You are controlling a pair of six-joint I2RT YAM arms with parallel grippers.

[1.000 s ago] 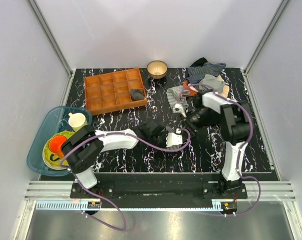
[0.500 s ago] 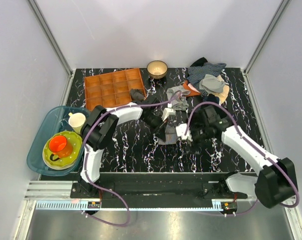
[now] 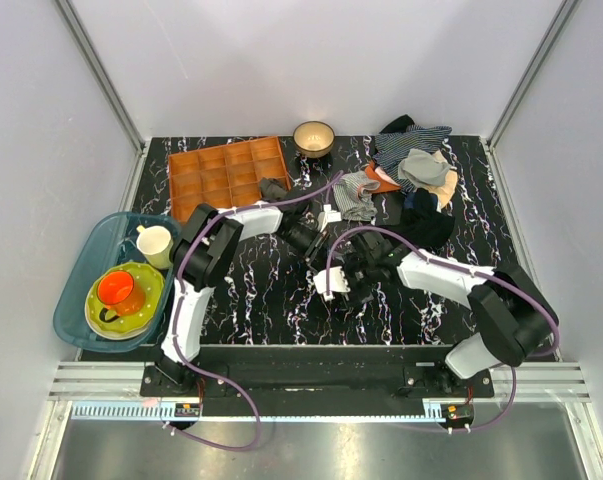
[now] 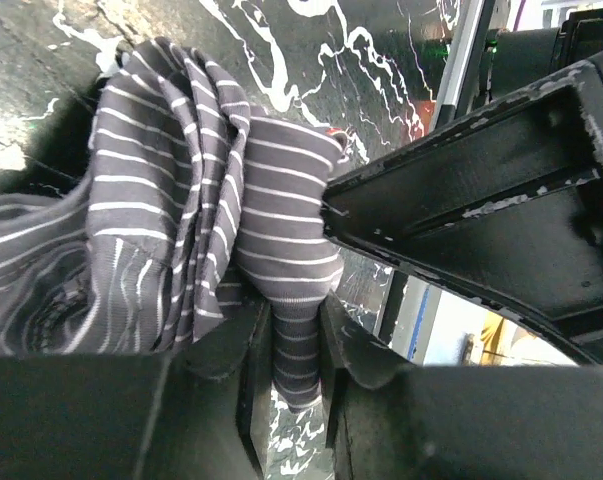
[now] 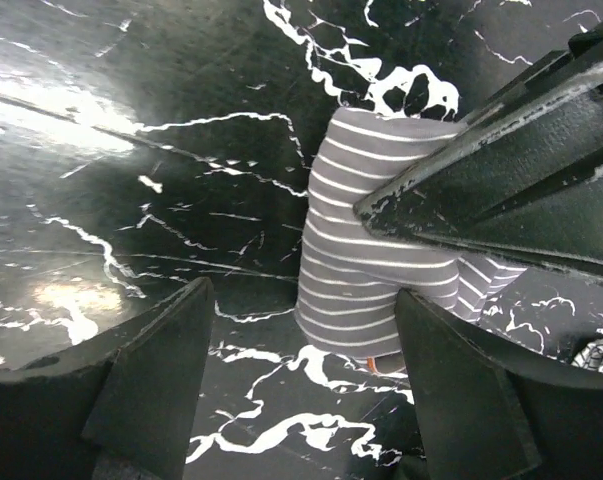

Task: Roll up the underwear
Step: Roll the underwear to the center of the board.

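The underwear (image 4: 281,250), grey cloth with thin white stripes, lies bunched on the black marble table. My left gripper (image 4: 286,330) is shut on a folded end of it. In the right wrist view the underwear (image 5: 381,270) shows as a rounded fold. My right gripper (image 5: 303,300) is open, its fingers standing wide on either side of that fold without touching it. One left finger (image 5: 501,170) lies across the fold's top. In the top view the left gripper (image 3: 316,250) and the right gripper (image 3: 353,275) meet mid-table and mostly hide the cloth.
An orange compartment tray (image 3: 226,178) and a bowl (image 3: 313,137) stand at the back. A pile of clothes (image 3: 416,165), another striped cloth (image 3: 356,195) and a dark cloth (image 3: 426,225) lie at the back right. A teal basin (image 3: 81,265) with dishes is at the left.
The left gripper turned while holding the underwear at mid-table. The right gripper moved a little leftward to meet it.
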